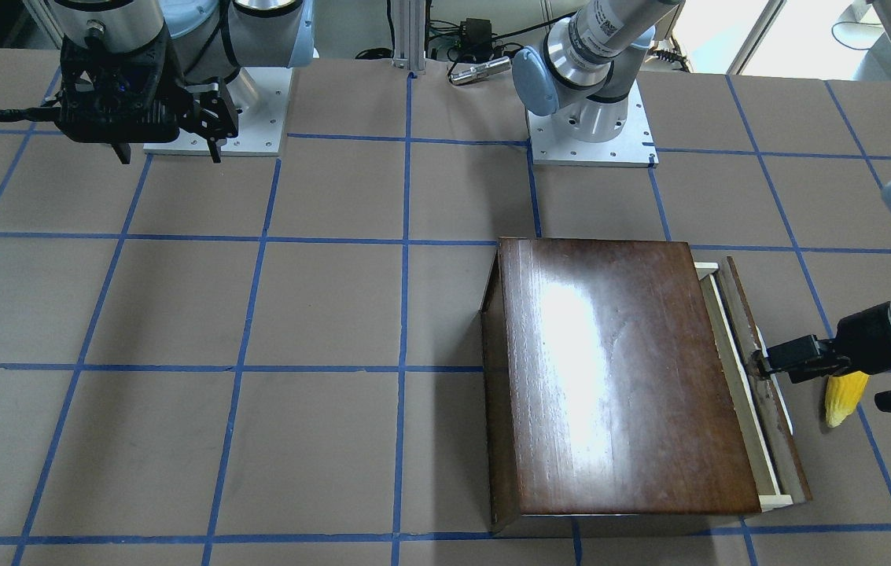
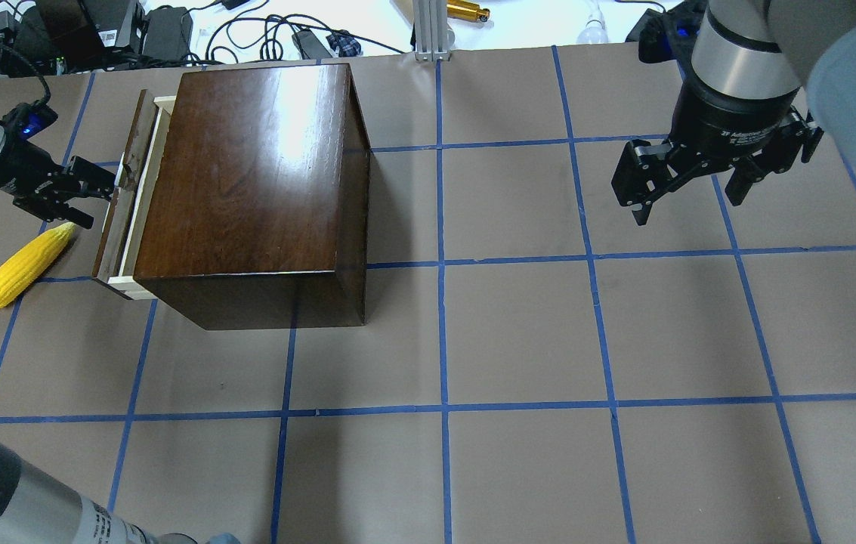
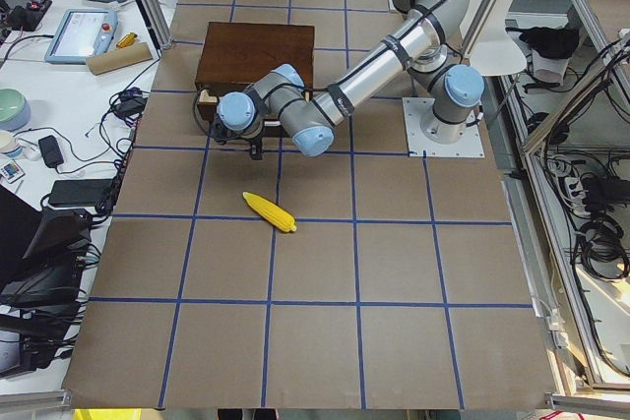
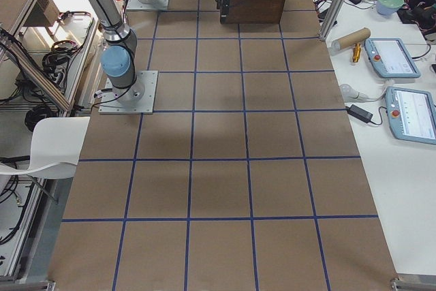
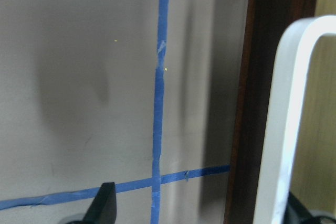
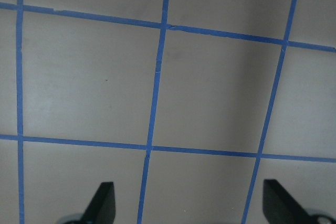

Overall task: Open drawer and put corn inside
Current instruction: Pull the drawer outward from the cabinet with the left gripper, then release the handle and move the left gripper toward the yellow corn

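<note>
The drawer (image 2: 128, 198) sticks out of the dark-brown box (image 2: 246, 174) by only a narrow strip of pale wood. Its inside is hidden under the box top in every view.

The left gripper (image 5: 202, 209) is at the drawer's front panel with its jaws spread wide. In the left wrist view, 1 fingertip (image 5: 104, 205) shows at the lower left over the table. The other barely peeks in at the lower right corner, past the white pull (image 5: 291, 108). The pull therefore sits between the 2 fingers, close to the right-hand one, and that finger seems to rest against it, though the frame edge cuts the contact off. In the exterior left view the arm covers the drawer front, and in the exterior right view the box is cropped at the top edge.

The corn (image 2: 20, 270) lies on the brown-paper table (image 2: 518, 332), outside the drawer and near its front panel. The exterior left view shows a gap between the corn and the gripper. In the front-facing view the gripper hides 1 end of it.

The right gripper (image 2: 686, 208) hangs above the table well apart from the box, with its fingers parted and nothing between them.

White print on its collar begins "2F Adaptive", and the rest is too small to read. A square code label (image 1: 612, 28) on the left arm is illegible.
</note>
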`<state>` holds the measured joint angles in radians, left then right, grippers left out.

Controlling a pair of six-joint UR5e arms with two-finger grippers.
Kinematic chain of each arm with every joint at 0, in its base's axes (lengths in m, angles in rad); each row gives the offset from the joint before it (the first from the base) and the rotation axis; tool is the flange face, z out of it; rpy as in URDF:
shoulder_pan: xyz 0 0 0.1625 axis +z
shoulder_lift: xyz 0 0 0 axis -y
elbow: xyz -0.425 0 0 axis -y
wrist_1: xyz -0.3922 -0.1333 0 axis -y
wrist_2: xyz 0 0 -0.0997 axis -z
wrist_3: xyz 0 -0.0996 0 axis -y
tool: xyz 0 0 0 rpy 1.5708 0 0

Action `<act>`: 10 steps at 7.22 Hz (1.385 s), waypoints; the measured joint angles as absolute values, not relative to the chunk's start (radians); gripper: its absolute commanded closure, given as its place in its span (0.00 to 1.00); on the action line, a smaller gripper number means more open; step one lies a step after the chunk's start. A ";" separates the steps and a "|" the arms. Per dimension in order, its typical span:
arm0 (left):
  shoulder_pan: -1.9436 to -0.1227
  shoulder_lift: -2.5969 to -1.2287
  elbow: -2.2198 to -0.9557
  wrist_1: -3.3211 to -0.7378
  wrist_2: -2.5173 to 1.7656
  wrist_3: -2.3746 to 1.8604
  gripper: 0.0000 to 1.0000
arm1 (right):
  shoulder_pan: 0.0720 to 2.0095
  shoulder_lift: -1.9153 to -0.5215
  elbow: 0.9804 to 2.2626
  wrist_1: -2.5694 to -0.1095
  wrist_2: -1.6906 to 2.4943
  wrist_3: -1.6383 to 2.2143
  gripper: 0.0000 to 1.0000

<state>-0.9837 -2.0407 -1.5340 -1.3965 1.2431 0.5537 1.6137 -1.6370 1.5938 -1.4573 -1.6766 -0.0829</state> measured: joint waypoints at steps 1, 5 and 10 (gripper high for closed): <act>-0.970 -2.040 -1.534 -1.396 1.246 0.555 0.00 | 1.614 -1.637 1.594 -1.457 -1.677 -0.083 0.00; -0.925 -2.040 -1.534 -1.387 1.249 0.557 0.00 | 1.614 -1.638 1.594 -1.457 -1.676 -0.084 0.00; -0.901 -2.040 -1.535 -1.382 1.248 0.557 0.00 | 1.614 -1.638 1.594 -1.457 -1.677 -0.083 0.00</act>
<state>-0.9007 -2.0397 -1.5351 -1.3822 1.2480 0.5569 1.6137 -1.6379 1.5938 -1.4573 -1.6766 -0.0833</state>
